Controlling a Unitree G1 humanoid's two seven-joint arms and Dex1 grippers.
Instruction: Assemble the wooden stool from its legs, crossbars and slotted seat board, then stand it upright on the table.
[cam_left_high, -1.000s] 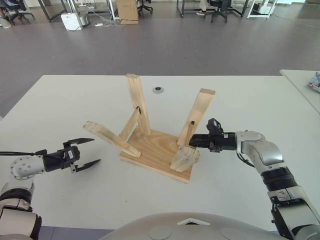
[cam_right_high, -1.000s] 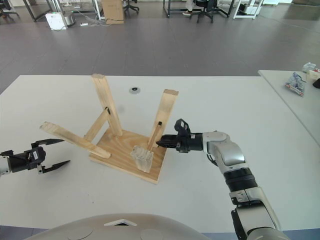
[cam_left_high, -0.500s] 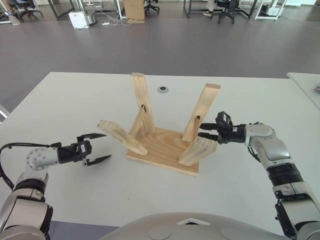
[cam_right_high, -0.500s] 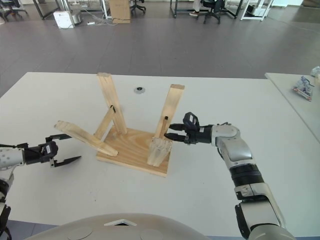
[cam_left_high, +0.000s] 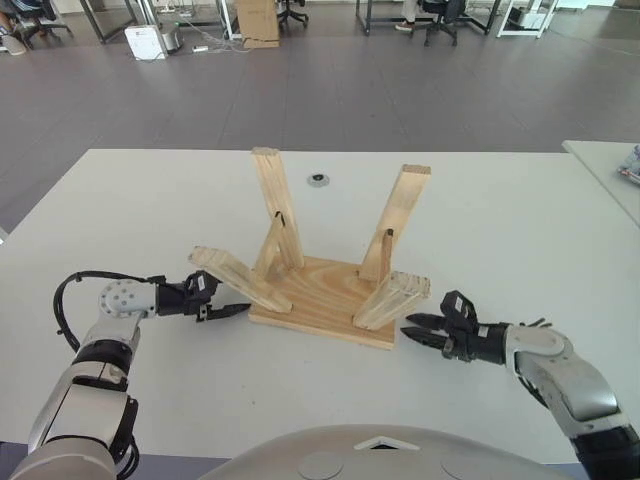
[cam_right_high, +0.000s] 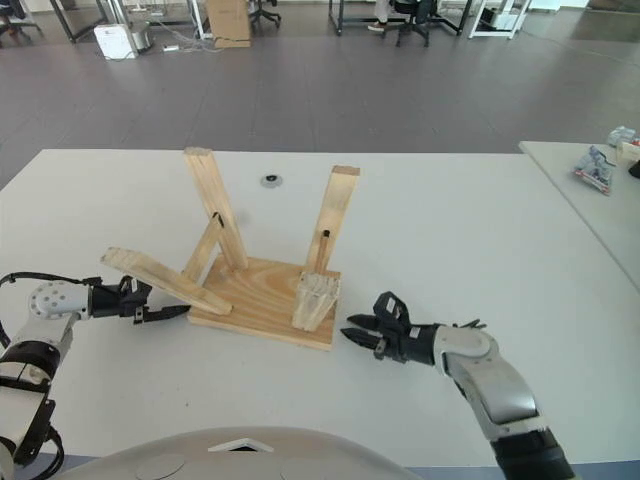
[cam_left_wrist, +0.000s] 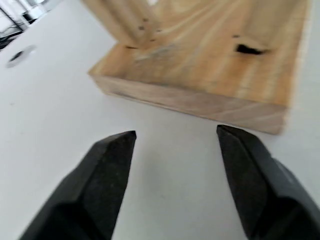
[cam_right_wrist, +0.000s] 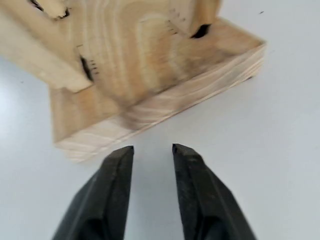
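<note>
Quick count from my end: one seat board (cam_left_high: 320, 305) mid-frame, and I get four legs on it. That's two upright legs (cam_left_high: 272, 200) in the upper middle, plus two leaning legs (cam_left_high: 235, 280) lower down at the board's left and right corners. One short slanted crossbar (cam_left_high: 268, 248) against the left upright. One small round disc (cam_left_high: 317, 180) near the top middle. Two grippers: left gripper (cam_left_high: 225, 302) lower left, right gripper (cam_left_high: 410, 326) lower right

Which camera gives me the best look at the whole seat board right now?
Left eye view: the seat board lies flat on the table, its full extent in frame with the legs pointing up. The right eye view shows nearly the same. Each wrist view catches one near corner and edge, close up.
</note>
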